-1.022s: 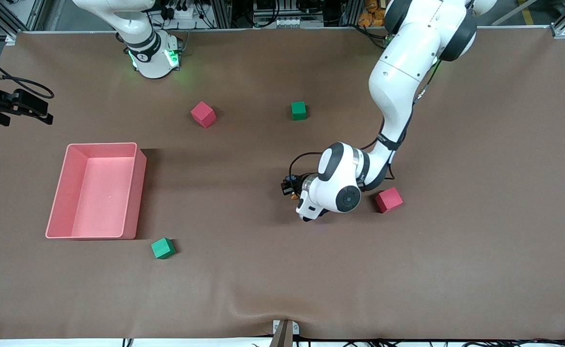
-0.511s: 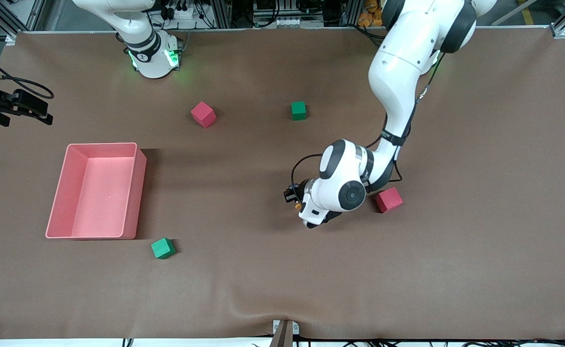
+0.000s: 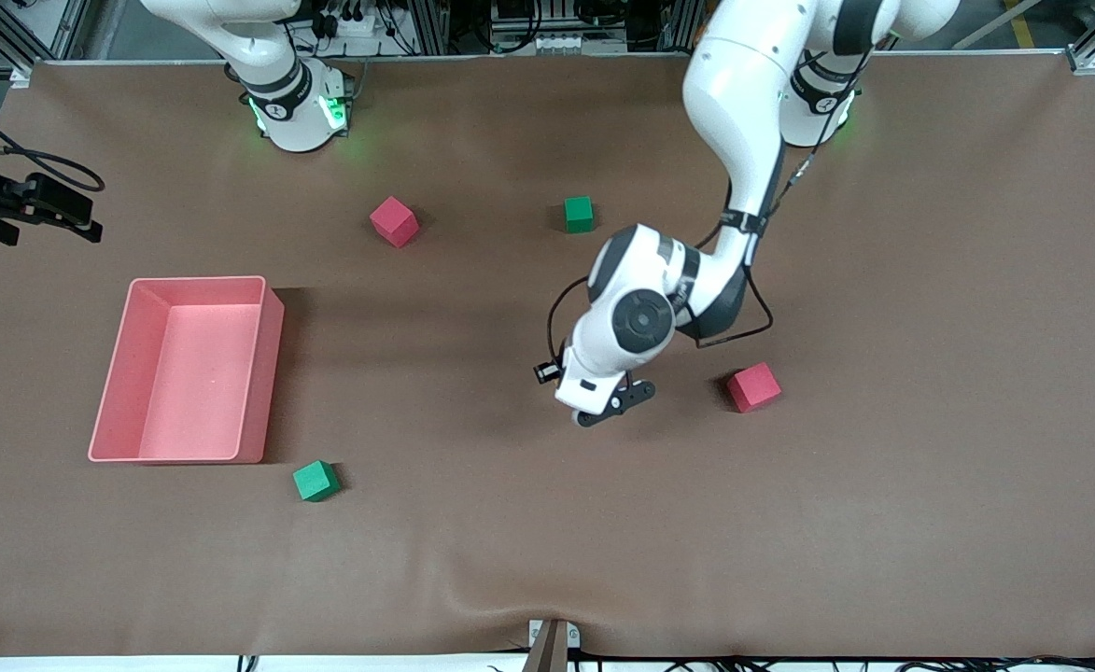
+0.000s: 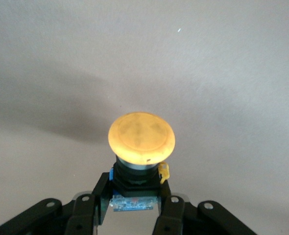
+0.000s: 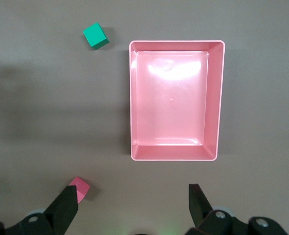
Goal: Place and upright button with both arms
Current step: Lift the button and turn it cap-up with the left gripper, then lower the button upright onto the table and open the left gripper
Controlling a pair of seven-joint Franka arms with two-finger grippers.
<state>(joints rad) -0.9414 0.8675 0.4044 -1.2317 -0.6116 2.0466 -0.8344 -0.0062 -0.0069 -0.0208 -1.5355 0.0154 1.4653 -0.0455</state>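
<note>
Left claw (image 4: 134, 210) pinches the button (image 4: 141, 138) by its dark body, orange cap facing away, over bare tabletop (image 3: 472, 541) beside a red cube (image 3: 753, 386), likely for setting it upright. Right claw (image 5: 134, 208) waits spread open above the pink tray (image 5: 174, 155).

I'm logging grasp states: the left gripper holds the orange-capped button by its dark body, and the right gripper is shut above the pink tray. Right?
Not quite. The right gripper is open: the right wrist view shows its fingers spread wide apart with nothing between them, above the pink tray. The rest stands: the left gripper holds the button by its dark body.
</note>
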